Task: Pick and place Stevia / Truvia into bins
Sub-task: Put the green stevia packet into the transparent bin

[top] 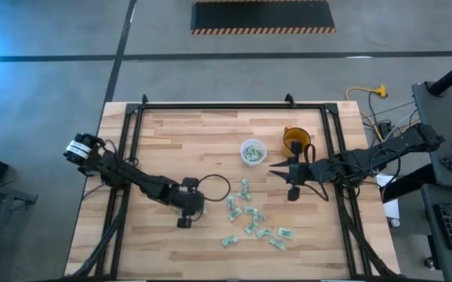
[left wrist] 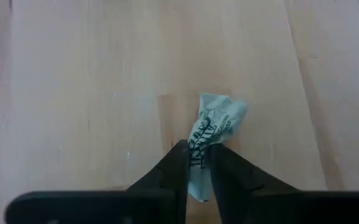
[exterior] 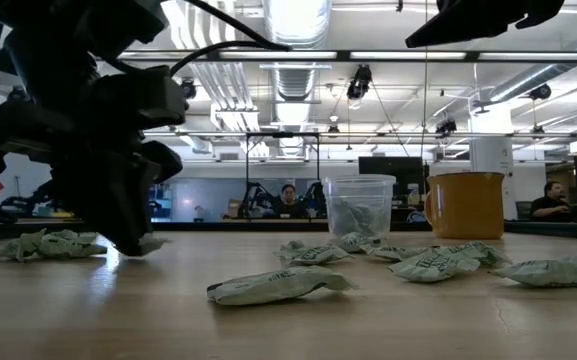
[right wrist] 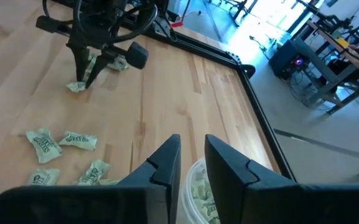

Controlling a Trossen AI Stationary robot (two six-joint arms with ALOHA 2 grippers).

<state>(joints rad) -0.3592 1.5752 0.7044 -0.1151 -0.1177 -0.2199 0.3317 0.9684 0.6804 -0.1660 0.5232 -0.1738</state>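
Note:
Several pale green and white Stevia sachets (top: pixel 251 219) lie scattered on the wooden table, right of my left gripper. My left gripper (left wrist: pixel 196 151) is down at the table top, shut on one crumpled sachet (left wrist: pixel 219 118). It also shows in the low view as my left gripper (exterior: pixel 133 240). The clear plastic bin cup (top: pixel 251 151) stands farther back with sachets inside. My right gripper (right wrist: pixel 191 158) hovers above the cup's rim (right wrist: pixel 195 186). Its fingers stand a little apart with nothing between them. My left gripper pinches the crumpled sachet about its middle (left wrist: pixel 199 140) between its two fingertips. The fingers slant down from the table's left side. One end of the sachet sticks out past the fingertips, and the sachet lies on the table top (exterior: pixel 153 243).
An orange cup (top: pixel 294 139) stands just right of the clear cup. A black frame (top: pixel 226 106) borders the table's far, left and right sides. More sachets (exterior: pixel 48 244) lie by my left gripper. People sit in the room behind the table.

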